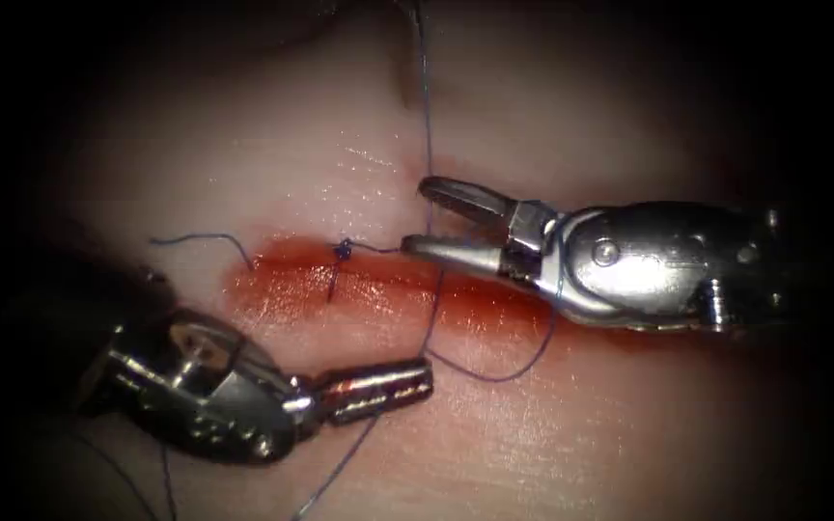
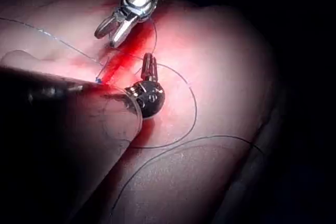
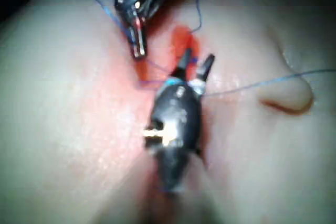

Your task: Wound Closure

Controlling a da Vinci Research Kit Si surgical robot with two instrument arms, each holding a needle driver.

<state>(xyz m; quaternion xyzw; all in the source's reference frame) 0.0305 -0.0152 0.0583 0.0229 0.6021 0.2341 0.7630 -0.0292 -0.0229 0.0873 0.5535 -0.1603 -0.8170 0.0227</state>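
The cut runs left to right across the tissue, wet with red fluid, and a knot sits on its upper edge with a stitch crossing the cut below it. A short thread end trails off to the left of the knot. The thread runs from the knot toward the right tool, whose jaws are spread and hold nothing, one strand passing between them. The left tool lies below the cut, jaws closed on the thread. I cannot make out the needle. This looks like knot-tying; the next move, I judge, calls for the right tool to grasp a thread end.
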